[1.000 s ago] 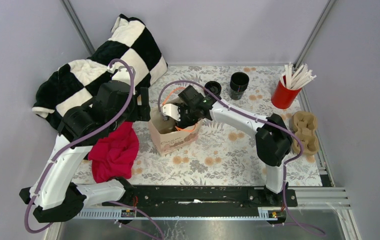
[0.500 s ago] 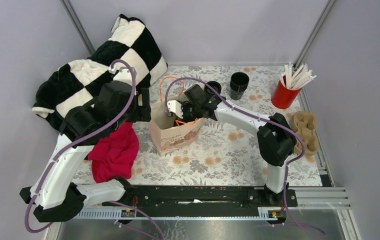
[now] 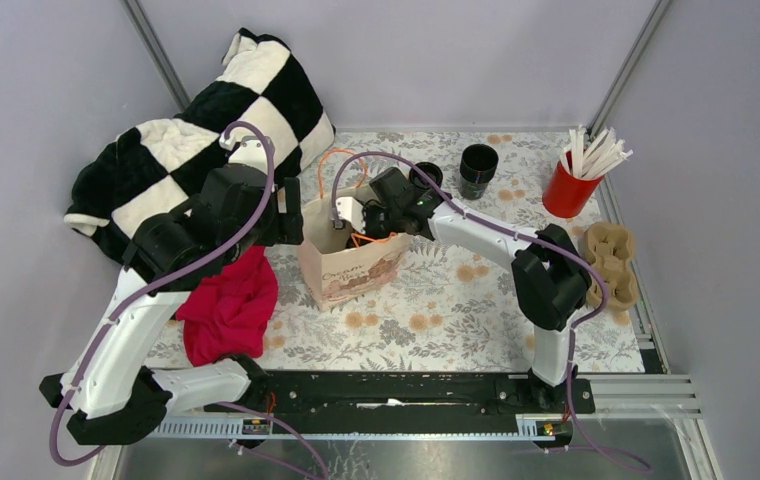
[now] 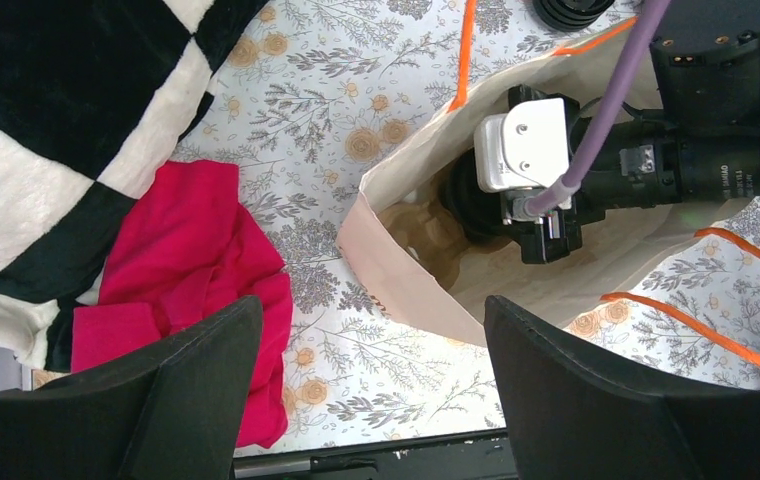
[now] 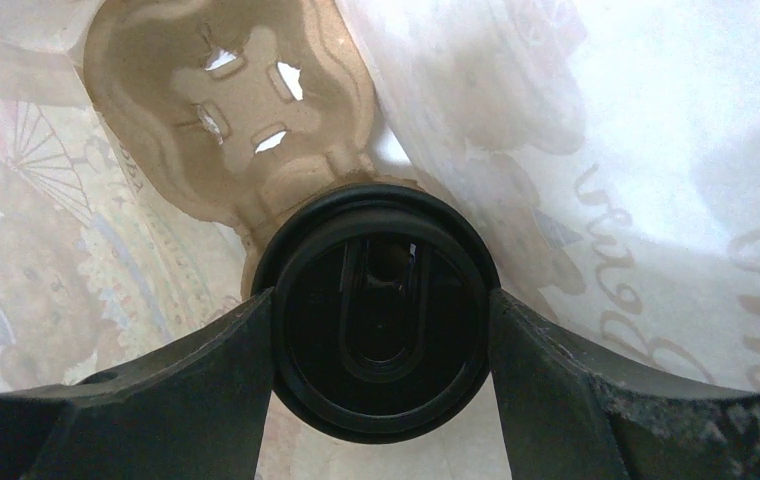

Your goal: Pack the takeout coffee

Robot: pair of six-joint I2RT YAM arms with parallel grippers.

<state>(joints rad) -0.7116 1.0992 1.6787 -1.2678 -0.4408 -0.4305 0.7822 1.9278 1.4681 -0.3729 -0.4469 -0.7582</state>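
Right fingers (image 5: 206, 390): pressed against opposite sides of the round lid, clamped on the takeout coffee (image 5: 381, 315).
Takeout coffee: small black lidded cup, upright, deep inside the paper bag (image 3: 351, 270), at a pocket of the cardboard cup carrier (image 5: 216, 130); cannot tell whether fully seated.
Handling: probably light and thin-walled, easy to crush; smooth lid, likely to pop off if squeezed; best held gently just below the lid rim and kept upright.
Paper bag: standing open on the floral tabletop (image 3: 456, 300), with orange handles and soft walls.
Left fingers (image 4: 186, 400): wide apart, holding nothing, above the bag's edge beside a red cloth (image 4: 186, 260).
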